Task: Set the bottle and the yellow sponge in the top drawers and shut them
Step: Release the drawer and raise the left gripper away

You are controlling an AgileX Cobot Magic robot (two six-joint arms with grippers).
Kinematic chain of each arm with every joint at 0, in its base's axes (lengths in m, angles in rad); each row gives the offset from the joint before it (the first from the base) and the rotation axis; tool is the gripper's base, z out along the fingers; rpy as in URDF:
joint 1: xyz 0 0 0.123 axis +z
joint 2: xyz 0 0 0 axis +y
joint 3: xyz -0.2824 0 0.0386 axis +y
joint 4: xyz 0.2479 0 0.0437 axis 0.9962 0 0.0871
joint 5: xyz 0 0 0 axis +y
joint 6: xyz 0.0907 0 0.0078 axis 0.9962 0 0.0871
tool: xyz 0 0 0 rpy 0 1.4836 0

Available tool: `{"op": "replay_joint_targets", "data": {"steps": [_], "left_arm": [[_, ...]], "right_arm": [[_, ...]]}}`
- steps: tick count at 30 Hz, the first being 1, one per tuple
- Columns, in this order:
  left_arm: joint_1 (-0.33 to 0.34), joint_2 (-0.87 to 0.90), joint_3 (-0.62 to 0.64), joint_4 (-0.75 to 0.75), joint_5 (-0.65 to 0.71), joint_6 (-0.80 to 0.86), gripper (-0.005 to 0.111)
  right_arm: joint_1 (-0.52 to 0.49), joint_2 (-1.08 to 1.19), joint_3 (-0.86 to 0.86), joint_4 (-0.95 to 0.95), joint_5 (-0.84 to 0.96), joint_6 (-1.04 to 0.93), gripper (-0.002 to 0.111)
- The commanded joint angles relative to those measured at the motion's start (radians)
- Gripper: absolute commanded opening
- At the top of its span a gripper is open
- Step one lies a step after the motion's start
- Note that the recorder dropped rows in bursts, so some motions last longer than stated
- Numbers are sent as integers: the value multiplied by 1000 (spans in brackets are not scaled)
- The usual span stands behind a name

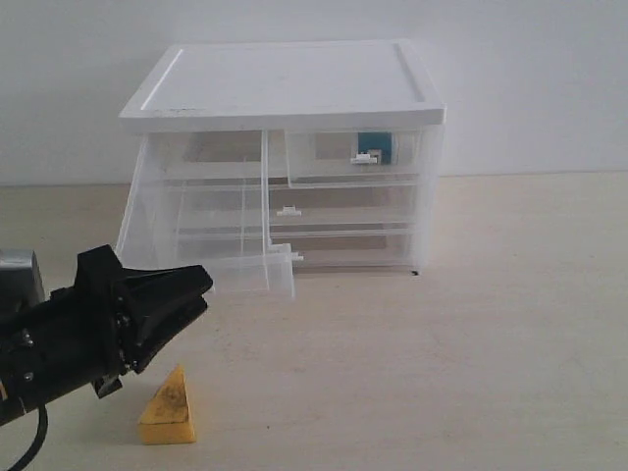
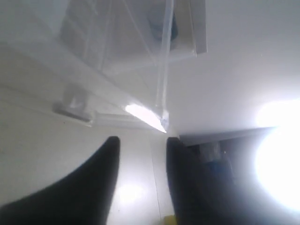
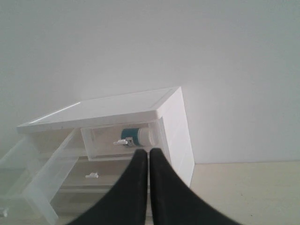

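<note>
The yellow sponge (image 1: 169, 400) stands on the table near the front left, just below my left gripper (image 1: 202, 292). That gripper is open with nothing between its fingers, and it points at the top left drawer (image 1: 201, 231), which is pulled far out and tilts down. In the left wrist view the left gripper (image 2: 142, 141) faces that drawer's front (image 2: 75, 105), and a sliver of the sponge (image 2: 169, 219) shows at the frame edge. The bottle (image 1: 374, 147) lies inside the pushed-in top right drawer (image 1: 339, 169). The right wrist view shows the bottle (image 3: 138, 136) beyond my shut right gripper (image 3: 149, 152).
The white-topped cabinet (image 1: 285, 83) stands at the back of the table against a pale wall. Two full-width drawers (image 1: 343, 211) below the top ones are pushed in. Bare wooden table (image 1: 461, 353) spreads to the right and front. The right gripper is outside the exterior view.
</note>
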Motion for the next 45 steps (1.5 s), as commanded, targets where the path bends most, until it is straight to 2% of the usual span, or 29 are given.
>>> {"op": "replay_joint_targets", "data": {"steps": [1,3,5,11,19,24,25,28,29,32,34,37,40,43,45], "left_arm": [[-5,-11,5,69,-13,4,60],[-5,-13,5,126,-13,4,59],[-5,-17,5,206,-13,4,51],[-5,-82,3,359,-13,11,4],[-5,-361,-121,638,-13,-20,4],[-5,-538,-260,789,-13,-46,4],[-5,-568,-291,815,35,-60,4],[-5,-641,-374,911,301,-178,4],[-5,-665,-408,960,415,-219,4],[-5,-693,-483,1115,643,-374,4],[-5,-696,-518,1148,746,-449,4],[-4,-696,-549,1148,899,-407,4],[-4,-696,-555,1148,1113,-330,4],[-4,-692,-555,1148,1324,-215,4],[-4,-682,-555,1111,1469,-67,4]], "right_arm": [[-3,-2,-1,-4,-4,-3,0],[-3,-2,-1,-4,-4,-3,0],[-3,-2,-1,-4,-4,-3,0],[-3,-2,-1,-4,-4,-3,0],[-3,-2,-1,-4,-4,-3,0],[-3,-2,-1,-4,-4,-3,0],[-3,-2,-1,-4,-4,-3,0],[-3,-2,-1,-4,-4,-3,0],[-3,-2,-1,-4,-4,-3,0],[-3,-2,-1,-4,-4,-3,0],[-3,-2,-1,-4,-4,-3,0],[-3,-2,-1,-4,-4,-3,0],[-3,-2,-1,-4,-4,-3,0],[-3,-2,-1,-4,-4,-3,0],[-3,-2,-1,-4,-4,-3,0]]}}
